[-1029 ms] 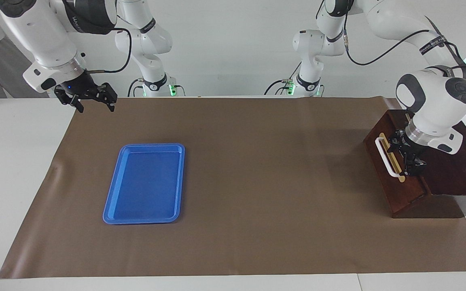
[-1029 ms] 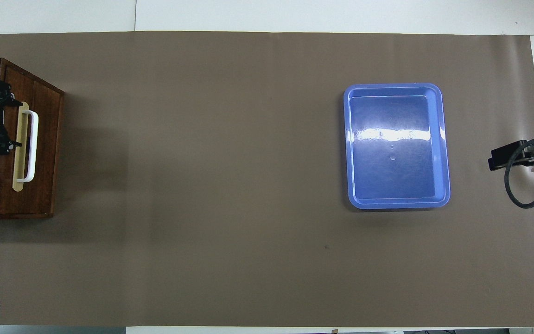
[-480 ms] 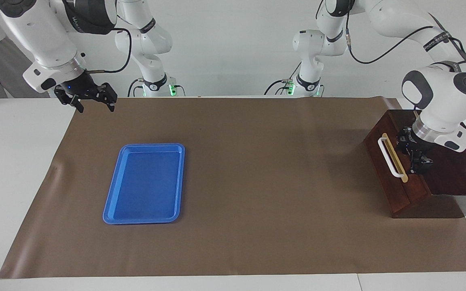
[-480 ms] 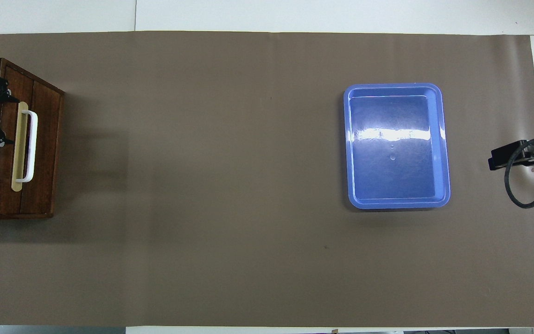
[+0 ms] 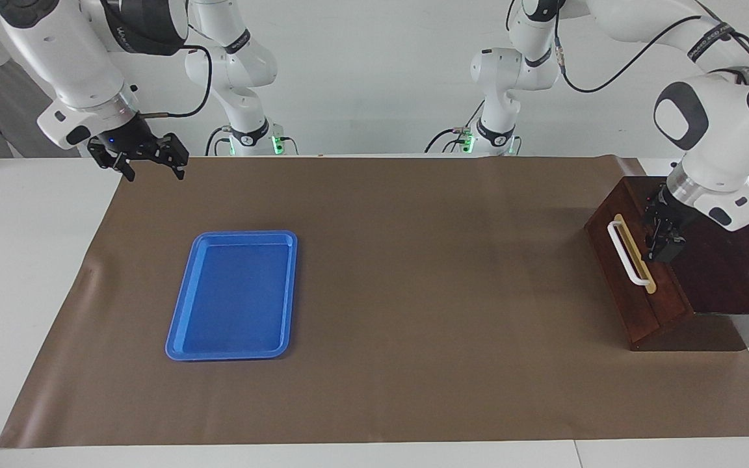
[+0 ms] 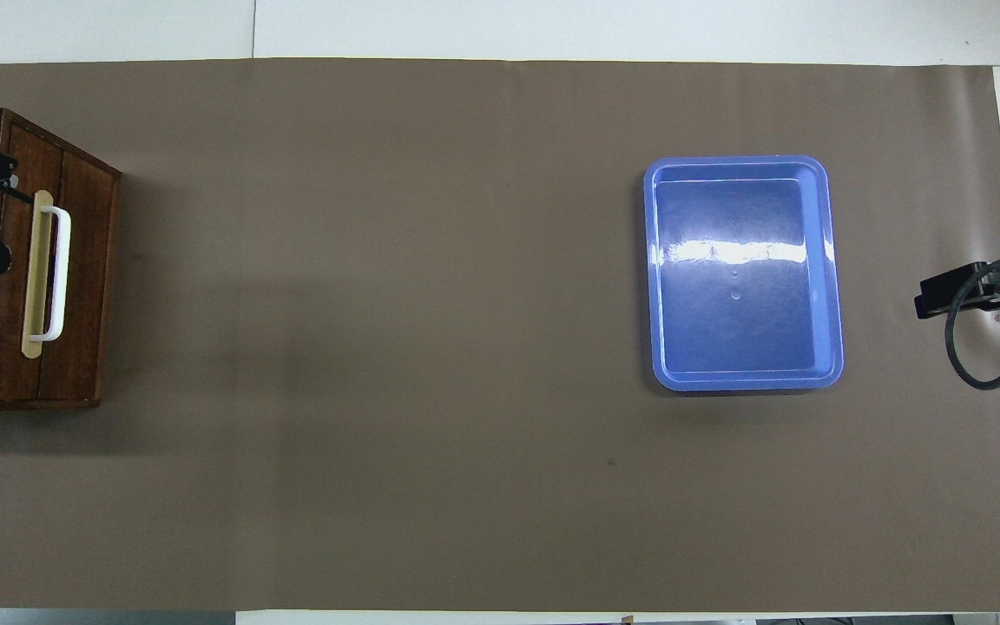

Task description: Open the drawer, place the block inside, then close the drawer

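Brown-papered counter, drawer shut.
You see the blue tray bare; left end effector over the drawer cabinet, right end effector waiting, both spread, holding nothing.

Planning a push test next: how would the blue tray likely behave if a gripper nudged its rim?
The blue tray looks like thin glossy plastic, so probably light and stiff. Flat and low on the brown mat, it would likely slide rather than tip. Its shiny surface suggests fingers may slip on the shallow rim.
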